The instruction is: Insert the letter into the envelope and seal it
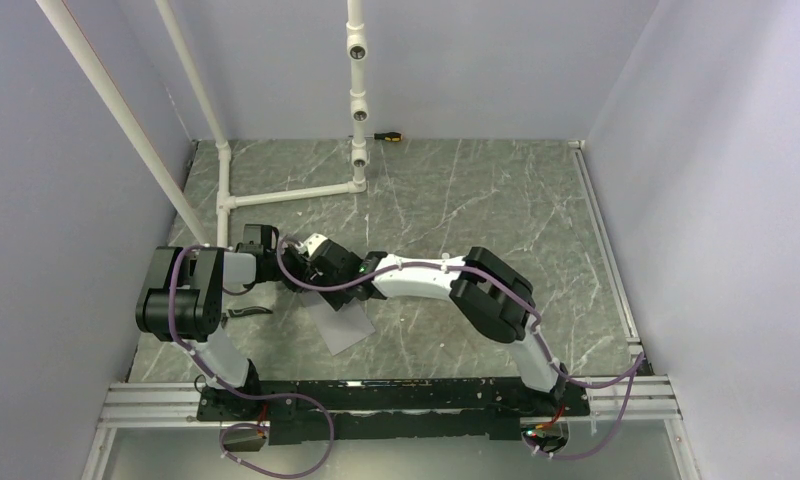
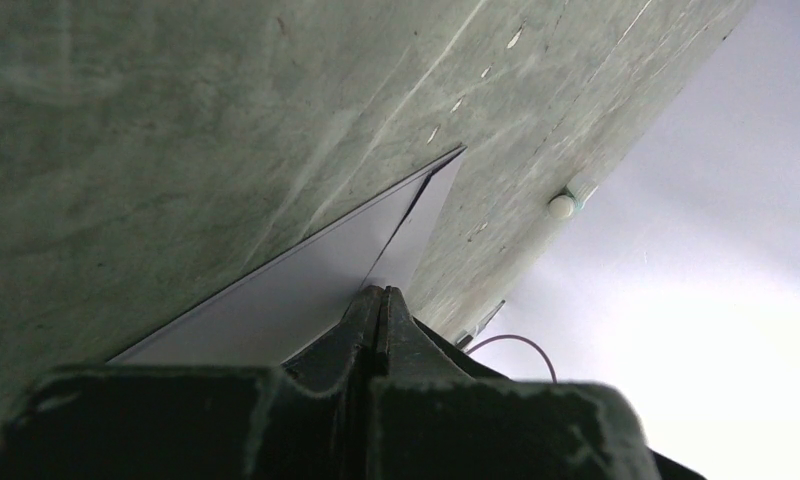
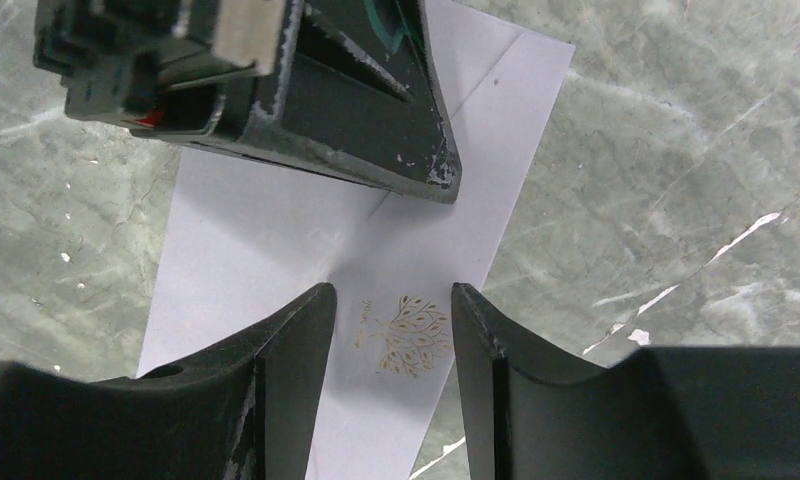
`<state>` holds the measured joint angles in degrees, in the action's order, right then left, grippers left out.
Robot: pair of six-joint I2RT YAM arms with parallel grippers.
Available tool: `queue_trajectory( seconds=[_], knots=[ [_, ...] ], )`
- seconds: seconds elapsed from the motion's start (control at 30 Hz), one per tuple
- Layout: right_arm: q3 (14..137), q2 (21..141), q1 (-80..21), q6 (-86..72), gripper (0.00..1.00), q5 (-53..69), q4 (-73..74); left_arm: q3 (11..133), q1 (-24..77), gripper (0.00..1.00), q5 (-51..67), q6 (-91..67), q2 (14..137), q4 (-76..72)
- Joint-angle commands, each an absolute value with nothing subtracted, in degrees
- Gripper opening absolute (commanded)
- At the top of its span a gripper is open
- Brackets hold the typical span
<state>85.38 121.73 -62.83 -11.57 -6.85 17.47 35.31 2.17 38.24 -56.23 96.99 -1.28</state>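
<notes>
The light grey envelope [image 1: 343, 326] lies flat on the marble table, with fold lines and a small gold tree emblem [image 3: 408, 335] facing up. My left gripper [image 2: 381, 293] is shut, its closed tip resting on the envelope [image 2: 306, 270] beside a crease; it also shows in the right wrist view as a dark wedge [image 3: 376, 120]. My right gripper [image 3: 394, 300] hovers open just above the envelope [image 3: 266, 230], the emblem between its fingers, nothing held. Both grippers meet at the envelope's far end, left gripper [image 1: 294, 280] beside right gripper [image 1: 321, 292]. The letter is out of view.
A white pipe frame [image 1: 286, 190] stands at the back left, with a slanted pipe [image 1: 126, 120] by the left wall. A screwdriver [image 1: 388, 135] lies against the back wall. A small black object [image 1: 246, 313] lies left of the envelope. Walls close in three sides.
</notes>
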Motion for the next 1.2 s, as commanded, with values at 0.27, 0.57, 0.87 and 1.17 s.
queue_trajectory(
  seconds=[0.27,0.57,0.87,1.17],
  knots=[
    [77.9,126.29,-66.71,-8.75,0.54,-3.27,24.66,31.65,1.54,0.02,25.4,-51.07,101.75,8.98],
    [75.01,126.84,-66.69,-7.86,0.55,3.43,25.66,31.46,1.35,0.03,25.71,-50.87,101.95,8.79],
    [70.51,123.39,-66.66,-7.76,0.5,0.52,26.27,31.07,1.32,0.02,25.62,-50.69,102.34,8.36],
    [65.73,118.2,-66.99,-6.61,0.51,1.84,27.04,31.37,1.14,0.02,25.43,-50.49,102.52,8.56]
  ],
)
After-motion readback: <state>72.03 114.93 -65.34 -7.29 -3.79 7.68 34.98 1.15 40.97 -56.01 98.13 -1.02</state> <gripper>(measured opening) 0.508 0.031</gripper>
